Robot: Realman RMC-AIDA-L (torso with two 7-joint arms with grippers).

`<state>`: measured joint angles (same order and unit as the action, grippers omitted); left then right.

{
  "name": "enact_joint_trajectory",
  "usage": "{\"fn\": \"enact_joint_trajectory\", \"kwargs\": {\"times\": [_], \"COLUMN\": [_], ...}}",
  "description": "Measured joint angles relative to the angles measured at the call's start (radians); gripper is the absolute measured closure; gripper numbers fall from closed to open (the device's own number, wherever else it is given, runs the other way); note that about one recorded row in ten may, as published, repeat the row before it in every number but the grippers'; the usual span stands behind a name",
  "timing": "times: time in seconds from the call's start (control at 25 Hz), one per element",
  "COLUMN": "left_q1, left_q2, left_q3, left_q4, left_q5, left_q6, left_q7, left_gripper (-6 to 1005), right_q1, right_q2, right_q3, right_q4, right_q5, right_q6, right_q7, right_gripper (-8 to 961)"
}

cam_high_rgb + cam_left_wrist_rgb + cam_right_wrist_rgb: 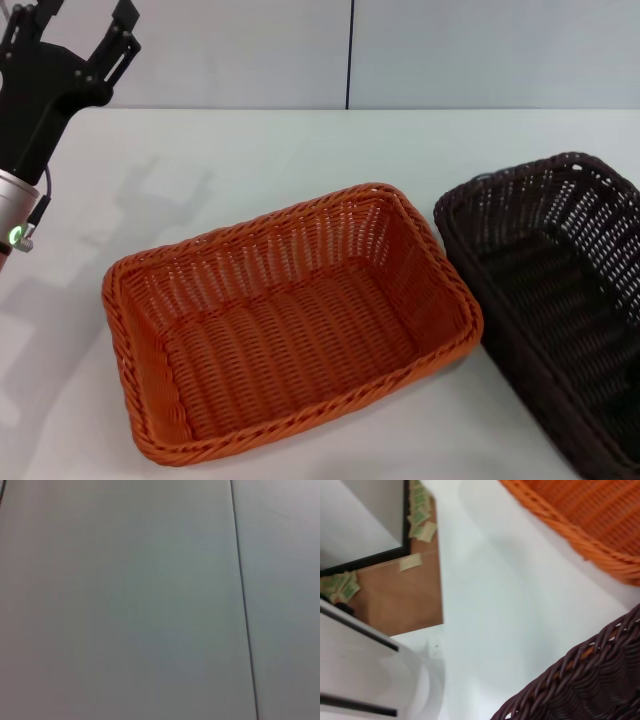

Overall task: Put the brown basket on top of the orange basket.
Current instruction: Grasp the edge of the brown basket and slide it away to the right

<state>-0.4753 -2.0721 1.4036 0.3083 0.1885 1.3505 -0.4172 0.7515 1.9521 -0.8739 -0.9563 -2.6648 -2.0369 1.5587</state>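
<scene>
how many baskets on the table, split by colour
orange basket: 1
brown basket: 1
total: 2 baskets, side by side on the white table, neither stacked on the other yet

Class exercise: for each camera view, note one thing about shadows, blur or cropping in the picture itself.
Head view: the left gripper casts a soft shadow on the table; the brown basket is cropped at the frame edge. Left wrist view: only a pale surface with a dark seam line. Right wrist view: the orange basket rim looks blurred.
</scene>
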Motion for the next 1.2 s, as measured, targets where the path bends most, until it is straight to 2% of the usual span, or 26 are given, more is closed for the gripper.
{"fn": "enact_joint_trajectory", "kwargs": {"times": [0.16,0.24,0.56,0.68,1.04,1.2], "left_q1": [0.002,0.002,0.001,0.003,0.006,0.007], "left_q2": [0.0,0.0,0.001,0.001,0.0,0.0], "left_q3": [0.0,0.0,0.0,0.0,0.0,0.0], "left_q4": [0.0,0.0,-0.002,-0.002,-0.007,-0.008], "left_q5": [-0.012,-0.017,-0.027,-0.045,-0.054,-0.055], "left_q6": [-0.001,-0.002,-0.013,-0.013,-0.013,-0.013], "left_q7": [0.0,0.0,0.008,0.008,0.009,0.009], "left_gripper": [156,156,156,156,156,156], "right_q1": [0.0,0.001,0.001,0.0,0.0,0.0], "right_q2": [0.017,0.036,0.063,0.083,0.103,0.104], "right_q3": [-0.027,-0.042,-0.092,-0.143,-0.195,-0.234], "right_q4": [-0.007,-0.026,-0.048,-0.049,-0.042,-0.041], "right_q5": [0.0,0.001,0.011,0.012,0.031,0.06], "right_q6": [-0.033,-0.069,-0.141,-0.142,-0.146,-0.15], "right_q7": [-0.001,-0.011,-0.024,-0.023,-0.024,-0.023], "right_gripper": [491,494,503,506,516,521]}}
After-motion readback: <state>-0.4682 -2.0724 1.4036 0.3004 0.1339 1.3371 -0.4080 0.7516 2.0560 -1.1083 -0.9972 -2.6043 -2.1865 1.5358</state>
